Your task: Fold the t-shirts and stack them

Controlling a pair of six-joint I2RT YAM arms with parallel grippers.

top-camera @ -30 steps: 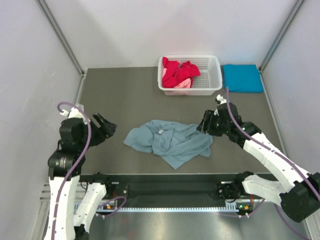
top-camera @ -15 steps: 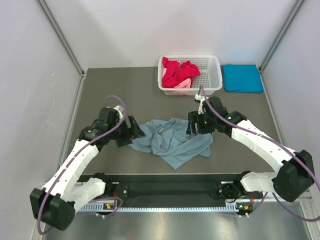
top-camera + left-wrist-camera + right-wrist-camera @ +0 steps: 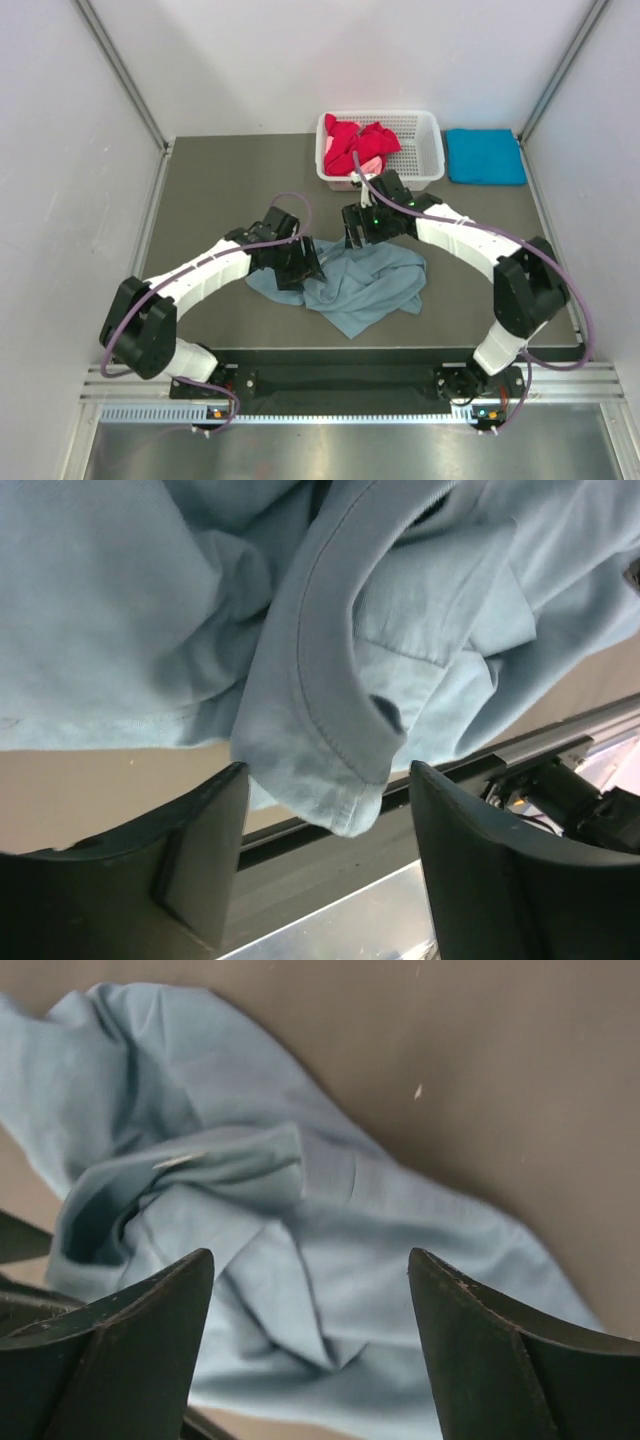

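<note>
A large grey-blue t-shirt (image 3: pixel 360 285) lies crumpled in the middle of the table. My left gripper (image 3: pixel 307 263) hangs over its left edge, open. In the left wrist view a hemmed fold of the t-shirt (image 3: pixel 330 770) sits between the spread fingers (image 3: pixel 205 850) of the left gripper (image 3: pixel 328 815), not pinched. My right gripper (image 3: pixel 353 236) is over the shirt's top edge, open. In the right wrist view the right gripper (image 3: pixel 310 1280) frames the rumpled cloth (image 3: pixel 330 1250), held clear above it. A turquoise t-shirt (image 3: pixel 485 156) lies folded at the back right. Red (image 3: pixel 355 140) and pink (image 3: pixel 366 168) shirts fill the basket.
The white lattice basket (image 3: pixel 430 152) stands at the back centre, just behind my right arm's wrist. Grey walls close in the table left and right. A black rail (image 3: pixel 340 380) runs along the near edge.
Both arms have swung in from the table's sides and now reach over the grey-blue shirt. The right jaws have spread wider. The shirt's left edge lies as before.
</note>
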